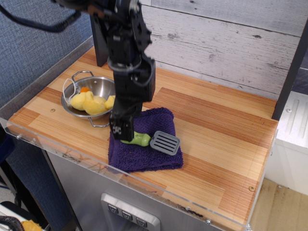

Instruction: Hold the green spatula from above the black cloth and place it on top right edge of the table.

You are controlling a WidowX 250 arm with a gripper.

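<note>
The green spatula (153,140) lies on the black cloth (143,156), its light-green handle pointing left and its grey slotted blade to the right. The cloth sits near the front edge of the wooden table (216,139), left of centre. My gripper (122,134) is lowered from above onto the left end of the handle and hides that end. The view does not show whether its fingers are closed on the handle.
A steel bowl (102,83) with yellow toy food (91,102) stands just left of the cloth, close to my arm. A black post (99,45) stands at the back left. A plank wall runs behind the table. A clear plastic rim lines the table's edges.
</note>
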